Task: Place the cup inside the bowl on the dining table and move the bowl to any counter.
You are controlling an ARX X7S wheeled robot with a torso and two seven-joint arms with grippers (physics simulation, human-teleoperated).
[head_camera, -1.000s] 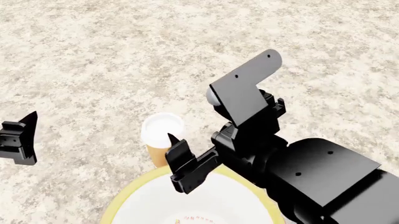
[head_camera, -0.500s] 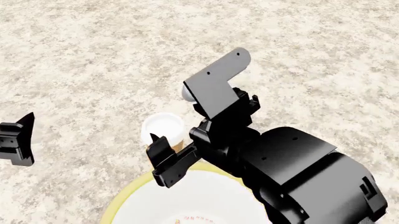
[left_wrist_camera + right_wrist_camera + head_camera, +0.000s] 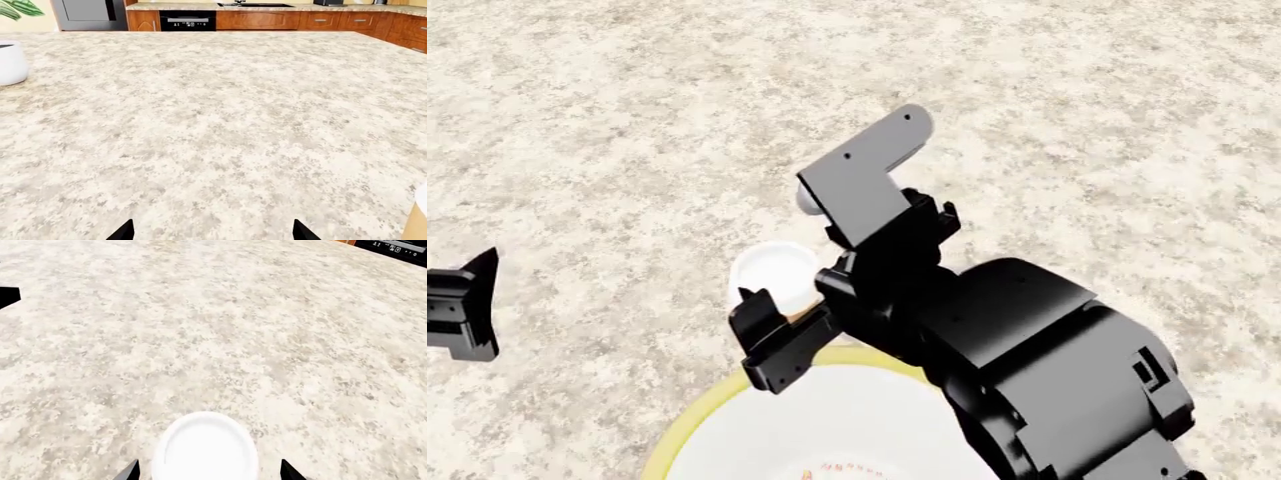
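**Supervisor:** Report the right gripper.

**Operator:** I have the right gripper [image 3: 207,471] spread, one black fingertip on each side of the cup [image 3: 205,446] in the right wrist view. The lid sits between the tips; I see a gap on both sides, so no contact. In the head view the right arm [image 3: 1014,350] crosses over the bowl [image 3: 714,420] and covers part of the cup [image 3: 771,270].

**Supervisor:** Where is the cup?

**Operator:** Upright on the table [image 3: 627,120], just beyond the bowl's yellow-green rim. From the head view I cannot tell whether cup and rim touch. The cup is outside the bowl. The bowl's white inside shows at the lower edge of that view, with small red-orange marks near its centre.

**Supervisor:** Left gripper?

**Operator:** I have the left gripper [image 3: 213,232] spread as well. Only the two tips show in the left wrist view, with bare table [image 3: 213,125] between them. The head view places it [image 3: 461,305] at the left edge, well apart from the cup. The cup's tan side [image 3: 417,220] enters the left wrist view at one edge.

**Supervisor:** Surroundings?

**Operator:** A white pot [image 3: 10,62] stands on the far part of the table. Beyond it, wooden cabinets [image 3: 287,20] carry a counter [image 3: 180,6].
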